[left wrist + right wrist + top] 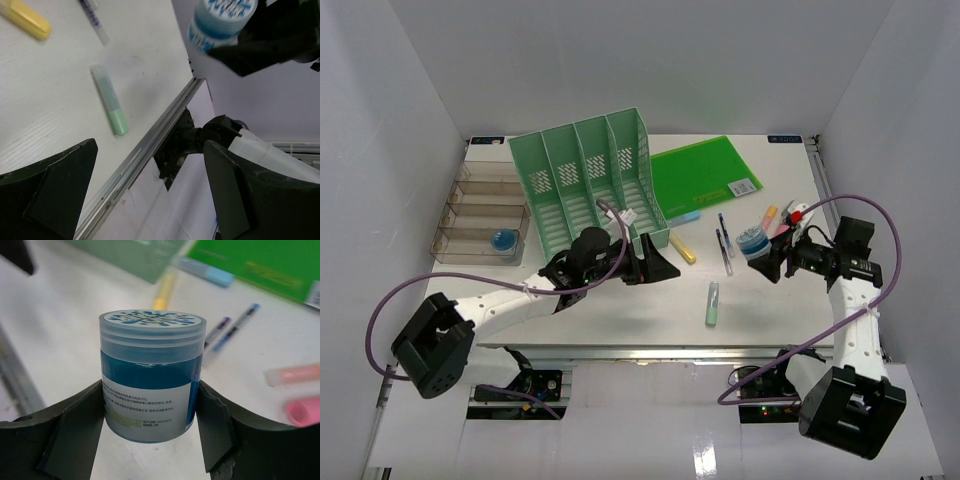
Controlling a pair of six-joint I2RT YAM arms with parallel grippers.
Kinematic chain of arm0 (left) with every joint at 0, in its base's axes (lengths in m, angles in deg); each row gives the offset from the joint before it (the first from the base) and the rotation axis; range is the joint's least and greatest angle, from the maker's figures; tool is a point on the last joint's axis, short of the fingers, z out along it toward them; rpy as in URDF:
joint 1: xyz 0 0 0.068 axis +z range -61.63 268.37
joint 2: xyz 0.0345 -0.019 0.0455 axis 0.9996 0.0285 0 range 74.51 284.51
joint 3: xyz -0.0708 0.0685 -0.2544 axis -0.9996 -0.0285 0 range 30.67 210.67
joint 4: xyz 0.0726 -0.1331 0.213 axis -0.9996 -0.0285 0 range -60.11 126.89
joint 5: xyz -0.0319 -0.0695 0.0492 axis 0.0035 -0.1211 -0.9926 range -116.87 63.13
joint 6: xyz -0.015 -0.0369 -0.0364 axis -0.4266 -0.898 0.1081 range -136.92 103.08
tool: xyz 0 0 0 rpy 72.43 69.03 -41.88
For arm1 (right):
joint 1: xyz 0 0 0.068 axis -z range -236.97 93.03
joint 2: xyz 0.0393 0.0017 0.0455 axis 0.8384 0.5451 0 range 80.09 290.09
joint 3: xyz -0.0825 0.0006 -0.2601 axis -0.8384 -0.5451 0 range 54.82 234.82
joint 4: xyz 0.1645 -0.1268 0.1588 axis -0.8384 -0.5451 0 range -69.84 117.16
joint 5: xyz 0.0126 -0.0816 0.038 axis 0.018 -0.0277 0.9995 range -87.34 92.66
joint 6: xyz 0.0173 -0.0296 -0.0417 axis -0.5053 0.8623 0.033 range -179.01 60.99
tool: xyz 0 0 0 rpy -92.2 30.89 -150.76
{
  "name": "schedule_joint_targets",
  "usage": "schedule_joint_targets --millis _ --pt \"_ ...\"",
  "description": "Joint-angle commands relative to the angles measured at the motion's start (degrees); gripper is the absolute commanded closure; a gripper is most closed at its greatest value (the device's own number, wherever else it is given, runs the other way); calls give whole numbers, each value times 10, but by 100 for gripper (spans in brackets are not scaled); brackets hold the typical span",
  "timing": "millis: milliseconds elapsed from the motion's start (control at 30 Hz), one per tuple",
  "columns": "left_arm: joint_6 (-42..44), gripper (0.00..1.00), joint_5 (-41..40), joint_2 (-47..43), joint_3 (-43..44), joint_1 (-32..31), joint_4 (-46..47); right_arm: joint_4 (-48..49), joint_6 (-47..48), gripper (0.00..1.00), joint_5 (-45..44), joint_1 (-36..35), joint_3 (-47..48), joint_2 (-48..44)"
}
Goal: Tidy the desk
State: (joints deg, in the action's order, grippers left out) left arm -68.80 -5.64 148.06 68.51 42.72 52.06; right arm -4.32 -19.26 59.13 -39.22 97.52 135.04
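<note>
The white desk [620, 310] carries scattered stationery. My right gripper [763, 262] is shut on a small blue jar [754, 241] with a clear lid and holds it above the desk's right side. In the right wrist view the jar [150, 375] sits upright between both fingers [75, 435]. My left gripper [665, 262] is open and empty, well above the desk's middle, just right of the mint-green file rack [590, 180]. In the left wrist view its jaws stand wide apart over the desk's front rail [150, 145], and the held jar [220, 22] shows at the top.
A clear compartment tray [485, 215] at the left holds another blue jar [504, 241]. A green folder [705, 172] lies at the back. A green marker [712, 302], a yellow highlighter [682, 248], pens [723, 240] and pink items [780, 220] lie loose.
</note>
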Motion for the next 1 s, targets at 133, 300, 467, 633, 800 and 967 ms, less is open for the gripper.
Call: schedule_joint_targets --millis 133,300,467,633,800,967 --pt "14 2 -25 113 140 -43 79 -325 402 92 177 -99 66 62" --pt "19 2 -35 161 193 -63 78 -328 396 92 185 -110 63 68" --pt "25 2 -28 203 230 -84 83 -287 360 92 188 -114 50 62" --pt "31 2 -7 225 246 -99 80 -271 347 92 187 -114 43 62" --pt "41 2 13 239 264 -106 59 -269 345 92 183 -114 44 69" --pt "45 2 18 237 274 -107 40 -263 339 92 177 -114 44 69"
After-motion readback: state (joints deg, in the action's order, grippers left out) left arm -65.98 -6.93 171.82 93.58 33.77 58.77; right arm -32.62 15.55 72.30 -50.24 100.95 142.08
